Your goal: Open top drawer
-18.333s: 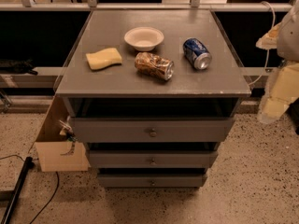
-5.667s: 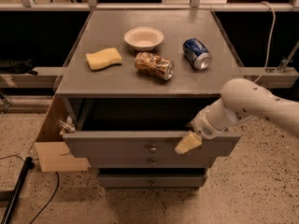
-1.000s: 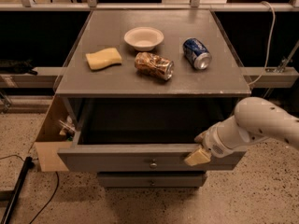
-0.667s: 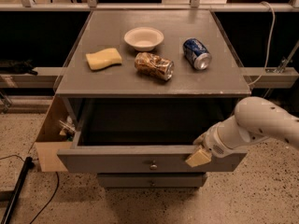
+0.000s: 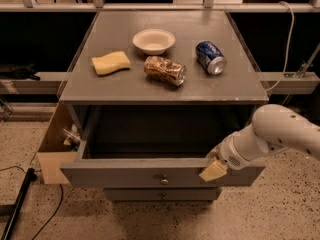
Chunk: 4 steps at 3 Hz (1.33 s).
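Observation:
The top drawer (image 5: 125,174) is a wide grey drawer with a small round metal knob (image 5: 164,180) at the centre of its front. It stands pulled far out from the grey cabinet, and its inside looks dark and bare. My gripper (image 5: 213,168) sits on the drawer front's upper edge, right of the knob, with a cream fingertip (image 5: 212,171) over the front face. The white arm (image 5: 280,134) reaches in from the right. A narrower grey drawer (image 5: 161,194) shows just below, shut.
On the cabinet top (image 5: 125,86) lie a yellow sponge (image 5: 110,62), a white bowl (image 5: 153,40), a crushed gold can (image 5: 164,69) and a blue can (image 5: 210,57). A cardboard box (image 5: 55,149) stands at the cabinet's left. A black cable (image 5: 20,194) lies on the speckled floor.
The drawer has come out slightly further toward the camera, with my gripper staying on its front edge. The things on the cabinet top have not moved.

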Tool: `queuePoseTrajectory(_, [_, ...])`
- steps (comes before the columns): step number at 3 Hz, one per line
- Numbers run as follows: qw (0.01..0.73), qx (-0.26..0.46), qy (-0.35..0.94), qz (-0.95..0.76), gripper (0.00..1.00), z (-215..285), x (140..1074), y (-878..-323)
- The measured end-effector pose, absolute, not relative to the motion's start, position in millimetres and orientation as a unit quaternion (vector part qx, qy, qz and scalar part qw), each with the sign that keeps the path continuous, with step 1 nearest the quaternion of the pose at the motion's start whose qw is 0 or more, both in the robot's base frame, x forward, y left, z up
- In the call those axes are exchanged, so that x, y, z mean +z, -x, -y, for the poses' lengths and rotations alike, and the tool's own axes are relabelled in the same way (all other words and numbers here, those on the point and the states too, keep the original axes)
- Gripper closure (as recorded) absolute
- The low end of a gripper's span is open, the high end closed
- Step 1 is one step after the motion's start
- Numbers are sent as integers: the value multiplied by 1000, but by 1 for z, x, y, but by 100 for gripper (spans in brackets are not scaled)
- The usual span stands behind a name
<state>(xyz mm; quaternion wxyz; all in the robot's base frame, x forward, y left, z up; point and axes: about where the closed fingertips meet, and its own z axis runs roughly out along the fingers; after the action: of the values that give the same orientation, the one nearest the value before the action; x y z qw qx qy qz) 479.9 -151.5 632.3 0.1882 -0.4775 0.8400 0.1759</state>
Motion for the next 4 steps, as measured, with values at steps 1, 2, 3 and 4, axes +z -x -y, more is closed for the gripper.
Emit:
queuePoseTrajectory(1, [188, 176, 477, -840, 100, 151, 632, -480])
queuePoseTrajectory(2, [188, 176, 477, -840, 84, 151, 632, -480])
queuePoseTrajectory(3, [188, 176, 477, -840, 61, 151, 632, -480])
queuePoseTrajectory(4, [188, 176, 478, -840, 38, 151, 632, -480])
